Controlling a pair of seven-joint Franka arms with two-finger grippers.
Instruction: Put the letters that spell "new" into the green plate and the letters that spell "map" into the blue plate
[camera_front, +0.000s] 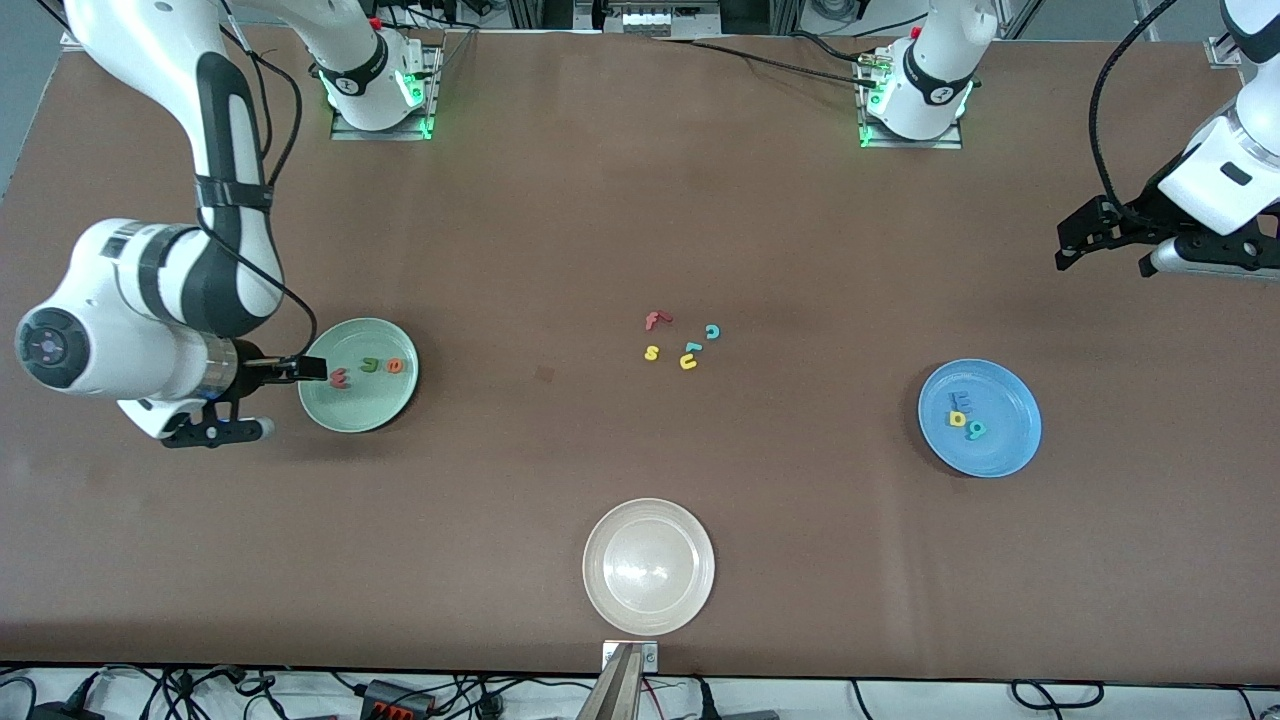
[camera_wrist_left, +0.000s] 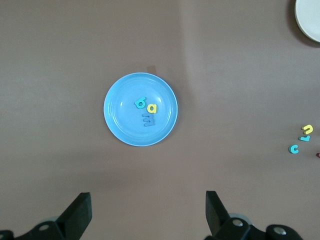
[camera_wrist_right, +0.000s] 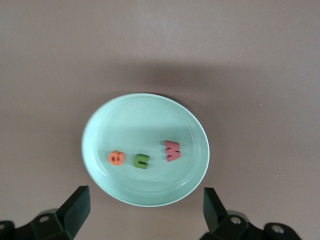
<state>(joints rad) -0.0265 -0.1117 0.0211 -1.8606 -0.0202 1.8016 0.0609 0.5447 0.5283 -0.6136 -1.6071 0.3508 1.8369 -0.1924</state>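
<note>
Round green plate (camera_wrist_right: 145, 125) holds foam letters; left gripper (camera_wrist_left: 145, 215), right gripper (camera_wrist_right: 145, 212) apart.

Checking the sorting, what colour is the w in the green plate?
Pinkish-red; the w shows best in the right wrist view.

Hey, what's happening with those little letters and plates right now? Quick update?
Right gripper open over green plate; left gripper open, waiting. "New" letters in green, "map" letters in blue plate. Nothing blocking.

Three letters (camera_front: 368, 368) in green plate (camera_front: 345, 405)
</note>
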